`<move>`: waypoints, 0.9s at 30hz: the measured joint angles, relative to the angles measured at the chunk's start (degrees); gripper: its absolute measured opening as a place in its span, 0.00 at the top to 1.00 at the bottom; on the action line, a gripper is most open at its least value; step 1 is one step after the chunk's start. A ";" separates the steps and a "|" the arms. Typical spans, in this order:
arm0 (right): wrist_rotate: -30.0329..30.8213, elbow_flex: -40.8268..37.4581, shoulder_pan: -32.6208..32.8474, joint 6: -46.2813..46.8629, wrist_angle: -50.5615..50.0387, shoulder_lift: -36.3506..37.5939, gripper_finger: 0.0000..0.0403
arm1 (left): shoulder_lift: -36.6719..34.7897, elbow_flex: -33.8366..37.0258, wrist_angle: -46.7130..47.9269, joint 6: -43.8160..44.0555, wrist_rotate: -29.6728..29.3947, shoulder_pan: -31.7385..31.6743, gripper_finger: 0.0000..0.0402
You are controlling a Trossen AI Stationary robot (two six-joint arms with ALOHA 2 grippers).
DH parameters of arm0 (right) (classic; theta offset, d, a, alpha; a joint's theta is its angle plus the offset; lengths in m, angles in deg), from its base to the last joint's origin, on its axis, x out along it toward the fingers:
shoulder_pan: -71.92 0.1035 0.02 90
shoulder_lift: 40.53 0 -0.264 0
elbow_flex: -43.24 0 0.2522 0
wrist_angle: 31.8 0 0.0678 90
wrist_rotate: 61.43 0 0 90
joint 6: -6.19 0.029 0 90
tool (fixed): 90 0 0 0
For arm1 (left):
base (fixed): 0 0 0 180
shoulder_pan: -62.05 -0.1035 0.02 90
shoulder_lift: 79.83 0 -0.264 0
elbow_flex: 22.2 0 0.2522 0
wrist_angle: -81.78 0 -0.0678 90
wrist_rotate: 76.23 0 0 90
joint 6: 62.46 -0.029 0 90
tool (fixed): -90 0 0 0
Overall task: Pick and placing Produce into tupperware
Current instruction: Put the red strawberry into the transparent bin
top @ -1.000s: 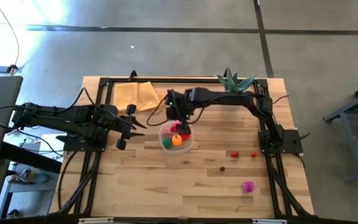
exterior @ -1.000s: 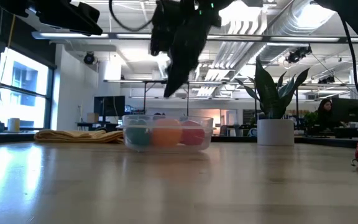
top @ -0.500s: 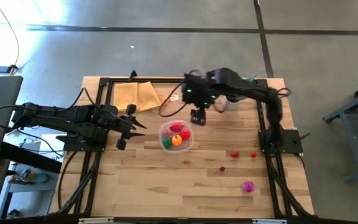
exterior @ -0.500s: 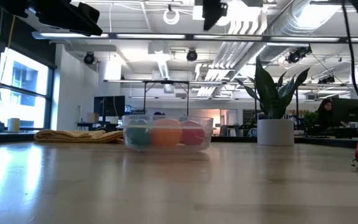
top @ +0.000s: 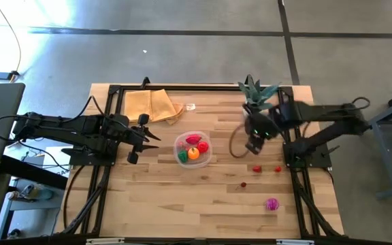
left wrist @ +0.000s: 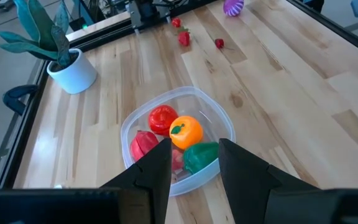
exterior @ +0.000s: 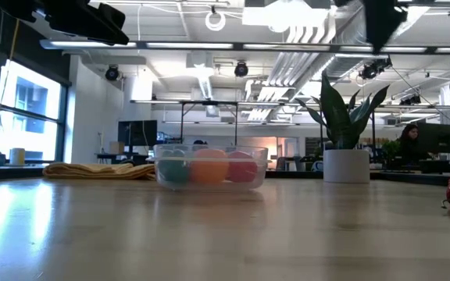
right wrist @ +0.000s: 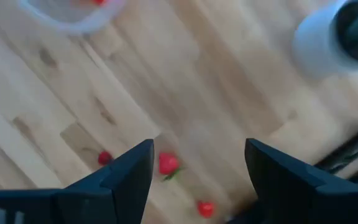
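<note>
The clear tupperware (top: 193, 150) sits near the middle of the wooden table (top: 182, 197), a shallow tub with rounded corners and glossy see-through walls, and it already holds five smooth toy pieces: a red tomato-like ball (left wrist: 162, 118), an orange (left wrist: 186, 132), a green piece (left wrist: 201, 155), a darker red piece (left wrist: 143, 147) and a pink piece partly under the others. Still loose on the boards, well apart from the tub, lie three small red pieces (top: 256, 168) (top: 278, 169) (top: 243, 184) and a ribbed magenta piece (top: 271, 203). The right gripper (top: 252, 145) hangs empty with its dark fingers spread wide, near the white-potted spiky plant (top: 256, 91) and just short of the red pieces, so the step looks like a reach for the next item; the next move likely calls for descending over the nearest red piece and centring it between the fingers. The left gripper (top: 141, 139) waits beside the tub, fingers partly shut on nothing, near a folded tan cloth (top: 152, 105).
</note>
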 joint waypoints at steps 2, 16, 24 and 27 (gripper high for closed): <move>-1.49 -8.10 1.86 4.02 5.16 4.07 0.40 | 0.01 0.00 0.00 0.01 0.00 0.00 0.70; -13.39 -43.09 4.74 16.10 29.92 13.50 0.40 | 0.01 0.00 0.02 0.01 0.00 0.00 0.70; -14.78 -48.08 4.72 19.40 37.60 13.09 0.40 | 0.01 0.00 0.02 -0.01 0.00 0.00 0.70; -14.48 -48.10 4.94 19.36 37.97 12.43 0.40 | -0.01 0.00 0.00 0.01 0.00 0.00 0.70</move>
